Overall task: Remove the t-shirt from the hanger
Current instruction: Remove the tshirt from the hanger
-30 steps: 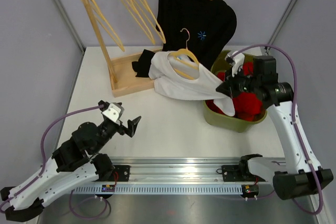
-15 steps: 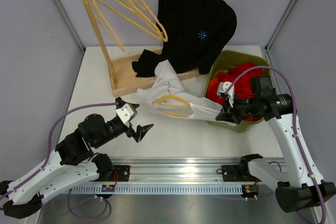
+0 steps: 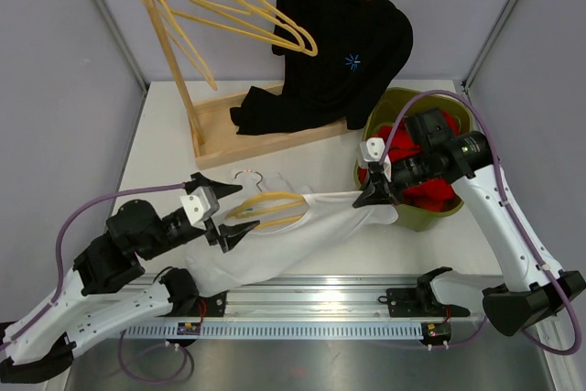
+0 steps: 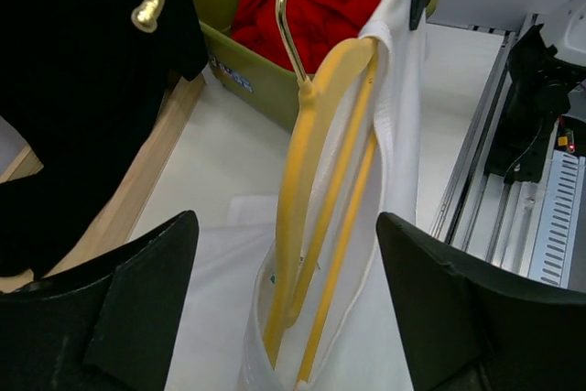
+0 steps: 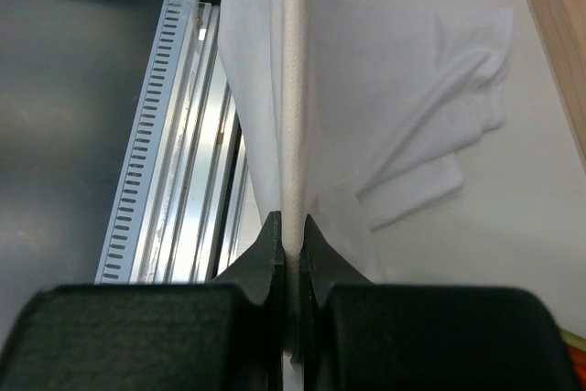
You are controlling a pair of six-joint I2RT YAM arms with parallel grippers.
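- The white t-shirt [image 3: 302, 231] lies stretched across the near part of the table, toward 6 o'clock in the overhead view; the yellow hanger [image 3: 270, 208] is still inside its neck end, hook pointing to 11 o'clock; removal is not yet done.
- The right gripper [image 3: 374, 191] is pinched closed on a fold of the shirt's fabric at its 3 o'clock end, just beside the olive bin [image 3: 414, 220]; the wrist view shows the cloth as a thin white ridge between the closed fingers.
- The left gripper [image 3: 229, 210] is spread wide; its fingers [image 4: 119, 309] stand on either side of the hanger and shirt, touching neither as far as can be seen.
- Risk: if the left fingers close, they may catch fabric together with the hanger; the two would then not separate when the arms pull apart.
- Risk: the right pinch holds a narrow fold; a hard tug toward 3 o'clock could slip it free, or the hanger's shoulder could snag in the neck opening.
- Risk: slack cloth droops over the rail at 6 o'clock and could catch there.
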